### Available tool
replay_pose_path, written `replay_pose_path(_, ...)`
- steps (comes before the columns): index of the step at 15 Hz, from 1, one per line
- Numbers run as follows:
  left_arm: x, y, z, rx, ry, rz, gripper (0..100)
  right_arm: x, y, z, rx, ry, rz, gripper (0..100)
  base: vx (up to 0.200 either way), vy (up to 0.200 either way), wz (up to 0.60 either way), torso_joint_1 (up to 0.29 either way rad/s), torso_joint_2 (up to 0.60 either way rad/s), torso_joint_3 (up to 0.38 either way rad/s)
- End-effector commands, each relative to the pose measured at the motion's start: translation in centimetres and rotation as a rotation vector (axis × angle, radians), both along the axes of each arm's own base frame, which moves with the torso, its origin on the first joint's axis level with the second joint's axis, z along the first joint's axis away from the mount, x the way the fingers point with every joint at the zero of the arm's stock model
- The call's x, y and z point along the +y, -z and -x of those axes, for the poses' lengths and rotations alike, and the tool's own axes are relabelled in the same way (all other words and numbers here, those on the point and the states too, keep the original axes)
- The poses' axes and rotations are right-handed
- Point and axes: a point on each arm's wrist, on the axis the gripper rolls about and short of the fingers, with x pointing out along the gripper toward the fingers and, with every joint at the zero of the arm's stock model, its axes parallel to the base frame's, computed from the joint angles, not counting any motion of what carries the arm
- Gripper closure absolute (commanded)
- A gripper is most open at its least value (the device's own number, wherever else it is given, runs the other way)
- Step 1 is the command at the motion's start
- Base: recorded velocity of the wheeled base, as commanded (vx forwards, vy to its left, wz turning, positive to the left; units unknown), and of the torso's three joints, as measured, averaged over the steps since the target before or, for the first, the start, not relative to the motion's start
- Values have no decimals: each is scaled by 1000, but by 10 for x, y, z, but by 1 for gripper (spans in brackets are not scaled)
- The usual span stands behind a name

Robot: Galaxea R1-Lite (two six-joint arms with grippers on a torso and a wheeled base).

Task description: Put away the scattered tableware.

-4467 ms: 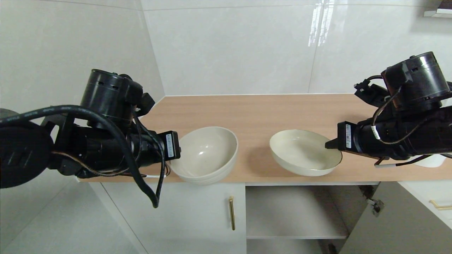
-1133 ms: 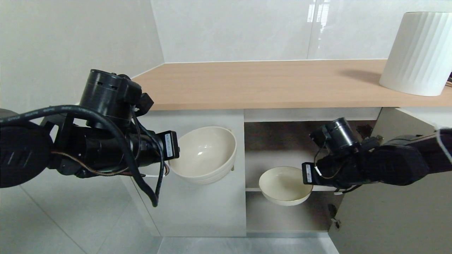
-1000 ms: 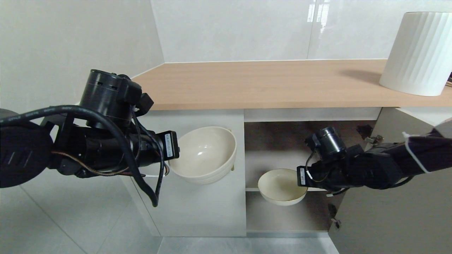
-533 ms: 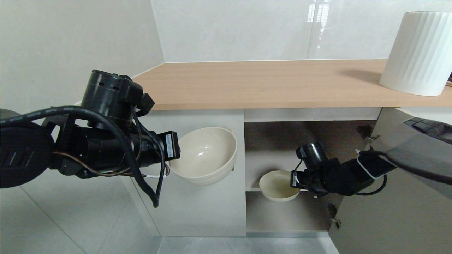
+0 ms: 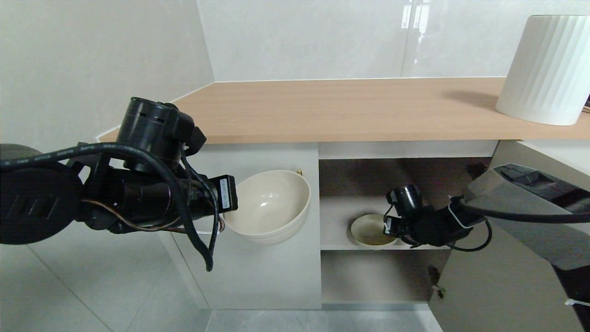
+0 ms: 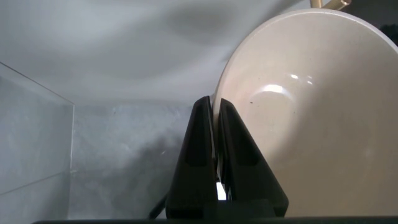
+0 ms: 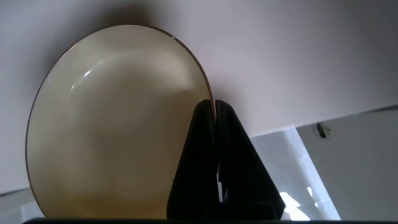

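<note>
Pinching the deep bowl [image 5: 269,207] by its near rim with the left jaws, closed flat on the wall, one finger inside and one outside. Holding it mouth-up in the air, in front of the closed cabinet door [image 5: 258,281] and below the table [image 5: 350,106] edge. Reads as parking: held clear of the occupied open compartment [image 5: 392,184].

Same edge pinch on the shallow bowl [image 5: 368,229] with the right jaws, shut on its rim. Extended just inside, with the bowl low at the middle shelf [image 5: 334,221], near the front edge; cannot tell whether seated on the board or just above it. Makes sense as a grip — leaves the base free to land flat and allows a release without dragging.

Judging by this: placing the first bowl, roughly halfway through the task. Next probably calls for lowering until the base seats, opening, then backing straight out past the swung-open door [image 5: 484,295]. After that, bringing the deep bowl across into the same compartment — beside or nested, hard to say. Risks: tipping on release from a one-sided hold, clipping the shelf lip on the way out.

White ribbed container [image 5: 541,69] at the table's far right, well apart from all this.
</note>
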Motion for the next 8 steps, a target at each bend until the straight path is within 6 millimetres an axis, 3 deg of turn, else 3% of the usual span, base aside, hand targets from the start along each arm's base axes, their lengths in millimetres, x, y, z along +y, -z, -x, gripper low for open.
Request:
replay_pose_path(1,-1,2,-1,5,0,-3,100,-4,10,-9,-5,33,17,100,0,0,0,0,0,0)
replay_pose_path(8,-1,2,-2,6,-1,-5,100,-8,11,-20,-43,90,32,100,0,0,0,0,0,0)
